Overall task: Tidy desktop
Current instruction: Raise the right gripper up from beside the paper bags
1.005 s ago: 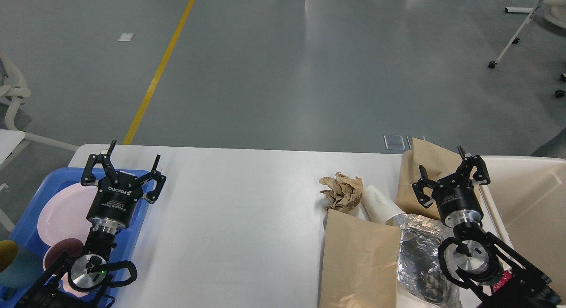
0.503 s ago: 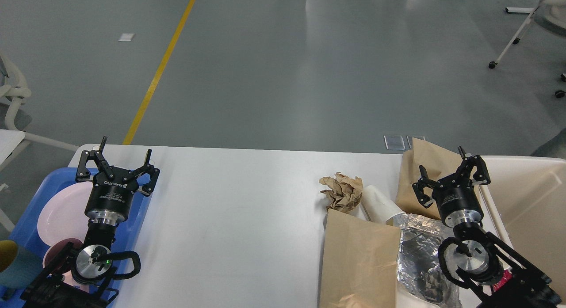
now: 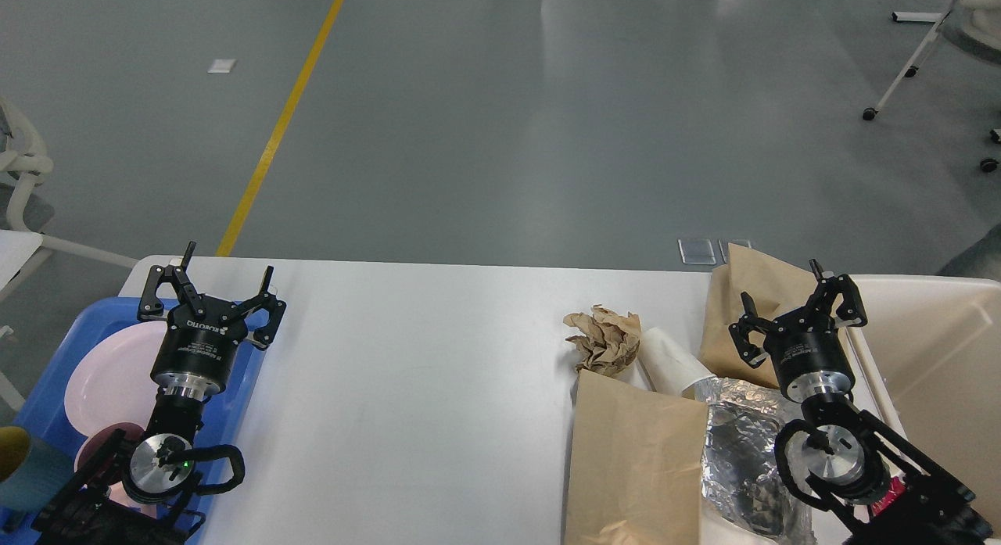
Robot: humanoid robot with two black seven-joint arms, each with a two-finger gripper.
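At nine o'clock, a blue tray (image 3: 242, 389) is sitting at the left edge of the desktop (image 3: 407, 389), collecting the dishes: a pink plate (image 3: 102, 373), a dark red bowl (image 3: 98, 443) and, at the view's very edge, a teal-and-mustard cup (image 3: 23, 467). The left gripper (image 3: 227, 275) is hanging over the tray's far corner with its fingers spread wide and gripping nothing.

The middle of the white desktop is lying bare. Toward three o'clock the rubbish is gathering: crumpled brown paper (image 3: 604, 340), a white paper cup (image 3: 672, 361) on its side, a flat brown bag (image 3: 637, 459), crinkled foil (image 3: 743, 443) and another brown bag (image 3: 755, 310). The right gripper (image 3: 782, 310) is hovering above this heap, fingers parted and empty, probably because the beige bin (image 3: 931, 349) is waiting just beside it at the right edge.
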